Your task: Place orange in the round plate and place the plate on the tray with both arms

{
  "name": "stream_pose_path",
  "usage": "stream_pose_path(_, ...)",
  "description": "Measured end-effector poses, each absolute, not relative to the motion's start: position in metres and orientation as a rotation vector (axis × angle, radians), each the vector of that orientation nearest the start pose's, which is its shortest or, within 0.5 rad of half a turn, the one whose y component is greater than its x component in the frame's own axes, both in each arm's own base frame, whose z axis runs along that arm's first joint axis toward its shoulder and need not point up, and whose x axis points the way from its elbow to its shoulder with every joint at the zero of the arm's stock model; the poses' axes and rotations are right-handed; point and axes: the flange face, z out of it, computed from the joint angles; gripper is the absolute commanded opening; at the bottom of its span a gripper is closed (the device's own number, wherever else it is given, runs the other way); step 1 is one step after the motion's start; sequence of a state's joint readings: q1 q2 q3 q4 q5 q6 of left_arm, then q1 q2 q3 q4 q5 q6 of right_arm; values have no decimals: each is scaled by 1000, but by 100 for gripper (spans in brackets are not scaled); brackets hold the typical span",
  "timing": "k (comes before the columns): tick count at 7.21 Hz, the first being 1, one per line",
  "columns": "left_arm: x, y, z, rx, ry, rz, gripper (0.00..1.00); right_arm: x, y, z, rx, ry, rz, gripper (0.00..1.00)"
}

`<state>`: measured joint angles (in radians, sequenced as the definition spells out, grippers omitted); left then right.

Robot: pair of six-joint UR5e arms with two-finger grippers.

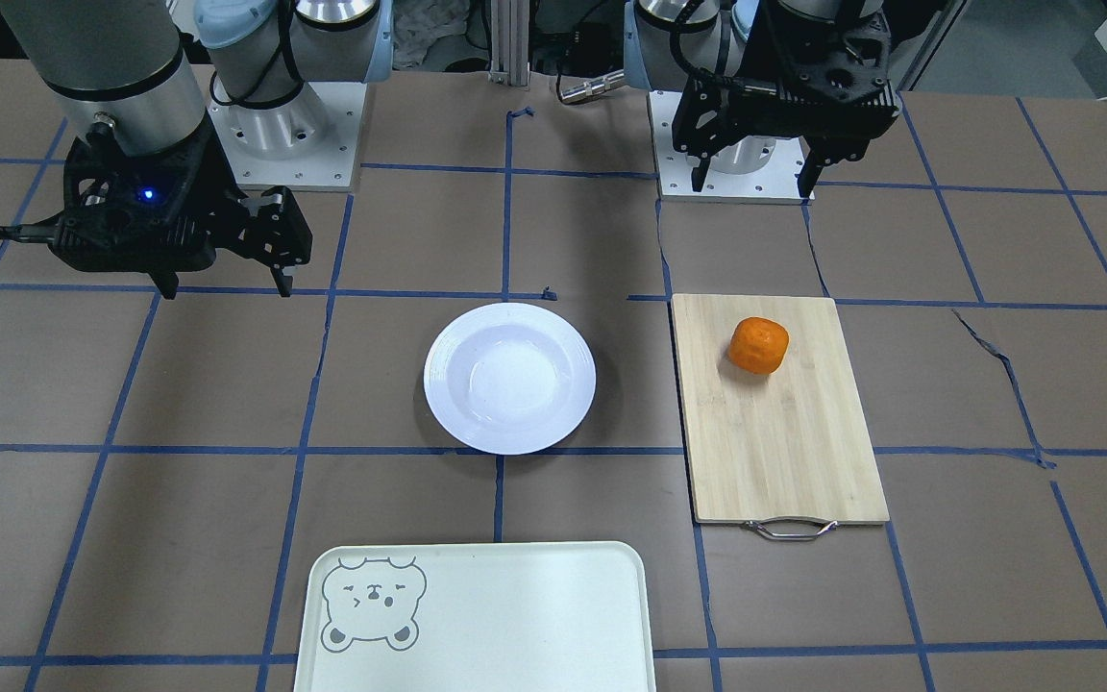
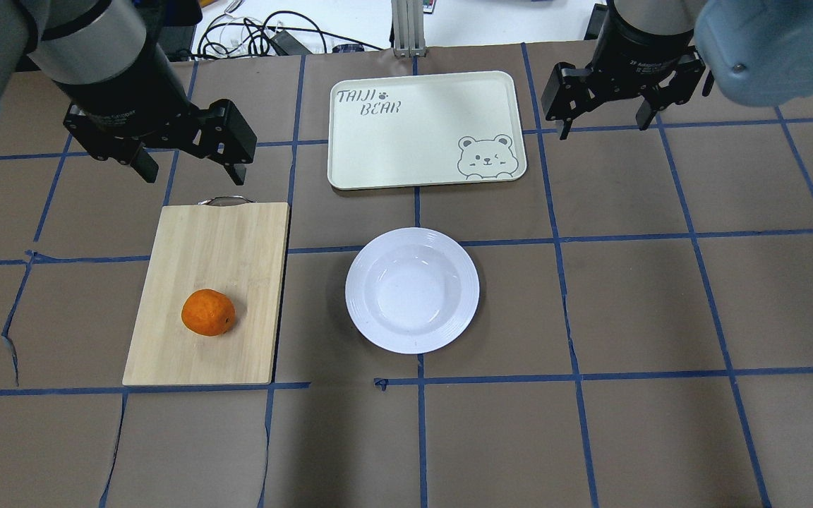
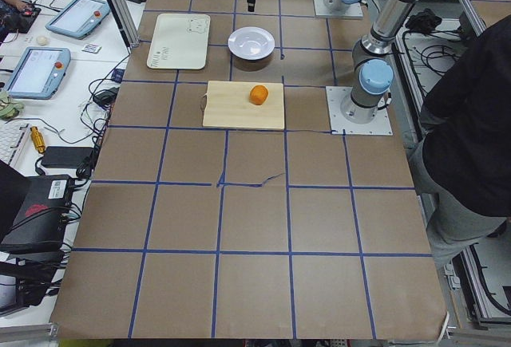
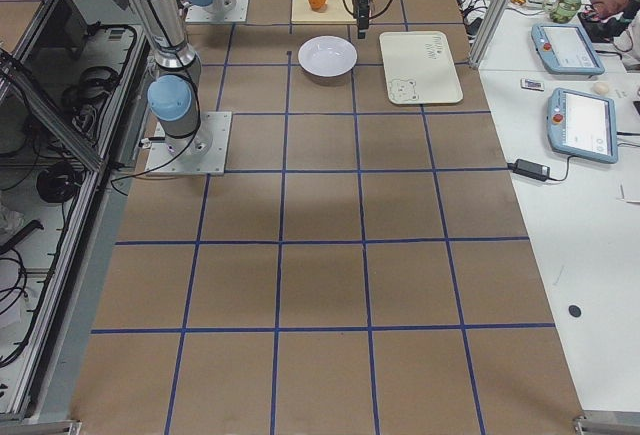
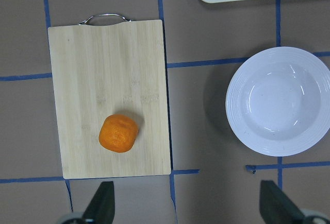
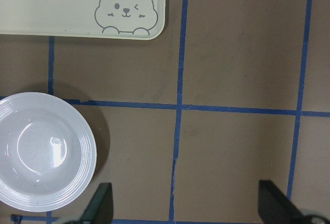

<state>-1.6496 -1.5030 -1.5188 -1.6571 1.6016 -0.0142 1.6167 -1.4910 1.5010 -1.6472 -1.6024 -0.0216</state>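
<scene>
The orange [image 1: 758, 345] [image 2: 208, 312] [image 5: 118, 133] lies on a bamboo cutting board [image 2: 219, 254]. To its side, at the table's middle, the white round plate [image 1: 509, 377] [image 2: 412, 289] [image 6: 44, 152] stands empty. The mint tray [image 1: 515, 615] [image 2: 413, 134] with its bear face lies empty just beyond the plate, away from the robot. My left gripper [image 1: 753, 185] [image 2: 191, 173] [image 5: 190, 206] hangs open high over the board's side. My right gripper [image 1: 227, 286] [image 2: 603, 127] [image 6: 188, 206] hangs open high on the other side, off to the side of plate and tray. Neither holds anything.
The cutting board's metal handle [image 1: 790, 528] points away from the robot. Both arm bases [image 1: 284, 125] [image 1: 746, 163] stand at the robot's edge. A person in black [image 3: 467, 124] stands beside the table. Tablets [image 4: 580, 120] and cables lie on a side bench.
</scene>
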Motion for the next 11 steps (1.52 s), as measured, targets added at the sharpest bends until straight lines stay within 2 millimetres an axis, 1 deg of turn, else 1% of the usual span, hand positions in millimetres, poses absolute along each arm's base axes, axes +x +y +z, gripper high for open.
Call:
stream_pose_path(3,-165,-453,536,96,3114,-51,100,148,-526,491,-109,3225,-115,100)
stream_pose_path(5,-161,-457,537,81,3112,-53,100,147,-526,491,-108,3233,-116,100)
stream_pose_path(8,-159,-461,532,82,3113,-34,100,148,-525,491,-104,3231,-115,100)
stream_pose_path(10,-158,-467,523,87,3114,-26,100,149,-526,491,-94,3227,-122,100)
stream_pose_path(11,-158,-476,514,87,3112,-21,100,149,-527,491,-91,3227,-135,100)
